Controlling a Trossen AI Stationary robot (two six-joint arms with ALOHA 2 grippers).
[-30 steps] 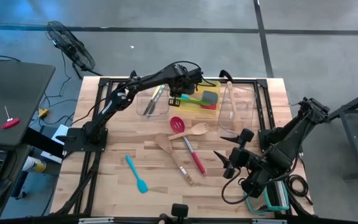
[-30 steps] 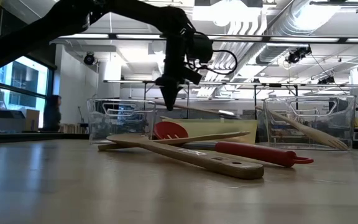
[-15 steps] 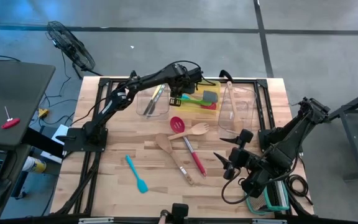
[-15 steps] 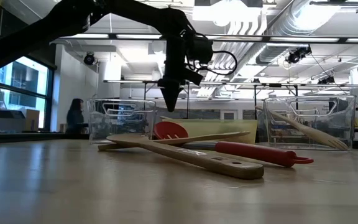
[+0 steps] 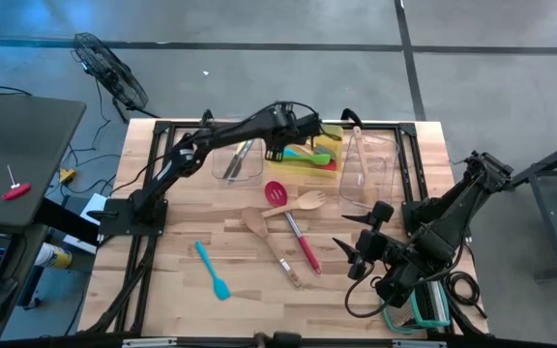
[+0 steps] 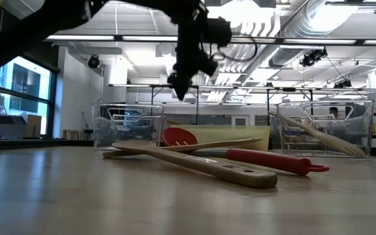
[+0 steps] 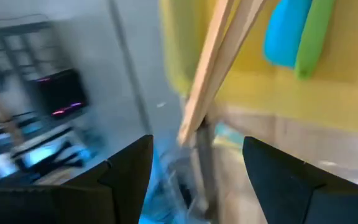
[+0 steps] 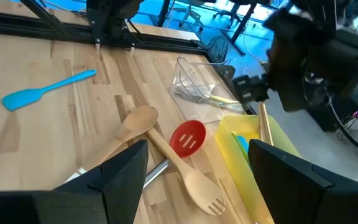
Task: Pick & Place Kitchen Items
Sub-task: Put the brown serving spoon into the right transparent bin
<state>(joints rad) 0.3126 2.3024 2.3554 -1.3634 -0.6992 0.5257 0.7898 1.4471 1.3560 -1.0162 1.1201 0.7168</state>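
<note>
My left gripper (image 5: 278, 147) hangs open above the yellow bin (image 5: 333, 131) at the table's far side. A pale wooden utensil (image 7: 213, 74) slants out of the bin ahead of its fingers, leaning on the bin's wall (image 7: 173, 68). Blue (image 7: 284, 31), green (image 5: 315, 155) and grey spatulas lie in the bin. On the table lie a red slotted spoon (image 5: 277, 191), a wooden fork (image 5: 300, 202), a wooden spoon (image 5: 262, 238) and a blue spatula (image 5: 213, 270). My right gripper (image 5: 348, 253) waits open at the near right.
A clear bin (image 5: 238, 160) with metal cutlery stands left of the yellow bin. Another clear bin (image 5: 367, 166), holding a wooden utensil, stands to its right. A green-framed rack (image 5: 424, 311) sits on the table's near right corner. Bare wood lies at the near left.
My left gripper has risen above the yellow bin. The wooden utensil that lay level at its tip a second ago is no longer there; it has been let go.
</note>
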